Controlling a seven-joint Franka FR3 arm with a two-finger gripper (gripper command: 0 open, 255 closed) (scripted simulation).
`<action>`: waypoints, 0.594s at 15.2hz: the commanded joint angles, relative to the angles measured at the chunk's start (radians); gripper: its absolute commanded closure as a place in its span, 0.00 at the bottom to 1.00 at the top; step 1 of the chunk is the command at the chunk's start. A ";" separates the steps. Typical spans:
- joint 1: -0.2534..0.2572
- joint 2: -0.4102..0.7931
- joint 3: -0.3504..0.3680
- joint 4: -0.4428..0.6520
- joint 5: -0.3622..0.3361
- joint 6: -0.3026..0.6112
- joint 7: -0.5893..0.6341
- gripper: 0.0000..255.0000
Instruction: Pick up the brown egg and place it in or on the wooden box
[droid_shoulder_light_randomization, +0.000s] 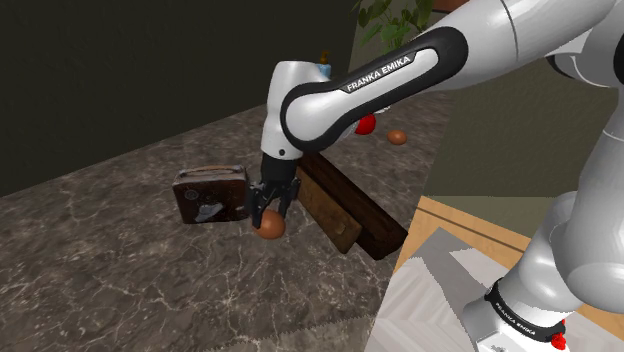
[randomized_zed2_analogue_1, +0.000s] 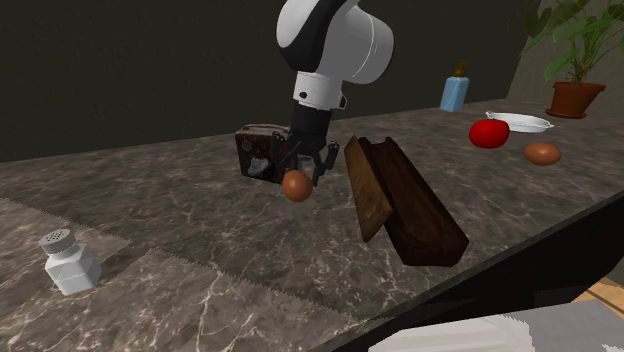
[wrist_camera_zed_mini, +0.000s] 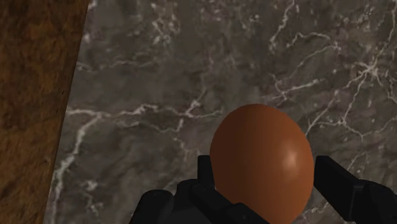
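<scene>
A brown egg (wrist_camera_zed_mini: 262, 162) sits between my black fingers (wrist_camera_zed_mini: 205, 170), which press against both its sides, so my gripper (wrist_camera_zed_mini: 262, 191) is shut on it. In the shoulder view my gripper (droid_shoulder_light_randomization: 272, 203) points down with the egg (droid_shoulder_light_randomization: 271, 226) at its tips, low over the marble counter (droid_shoulder_light_randomization: 150, 270). I cannot tell whether the egg touches the surface. The long dark wooden box (droid_shoulder_light_randomization: 352, 212) lies just to the shoulder view's right of the egg. The second exterior view shows the egg (randomized_zed2_analogue_1: 296, 186), my gripper (randomized_zed2_analogue_1: 300, 165) and the box (randomized_zed2_analogue_1: 410, 205).
A brown toaster-like block (droid_shoulder_light_randomization: 208, 195) stands close behind the egg. A second brown egg (randomized_zed2_analogue_1: 542, 153), a red tomato (randomized_zed2_analogue_1: 489, 133), a white dish (randomized_zed2_analogue_1: 520, 122), a blue bottle (randomized_zed2_analogue_1: 454, 92) and a potted plant (randomized_zed2_analogue_1: 575, 60) are beyond the box. A salt shaker (randomized_zed2_analogue_1: 68, 262) stands apart.
</scene>
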 joint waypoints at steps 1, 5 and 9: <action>-0.001 -0.012 0.000 0.013 0.000 -0.024 0.005 1.00; -0.004 -0.039 0.000 0.036 0.001 -0.073 0.013 1.00; -0.006 -0.062 0.000 0.063 0.001 -0.122 0.021 1.00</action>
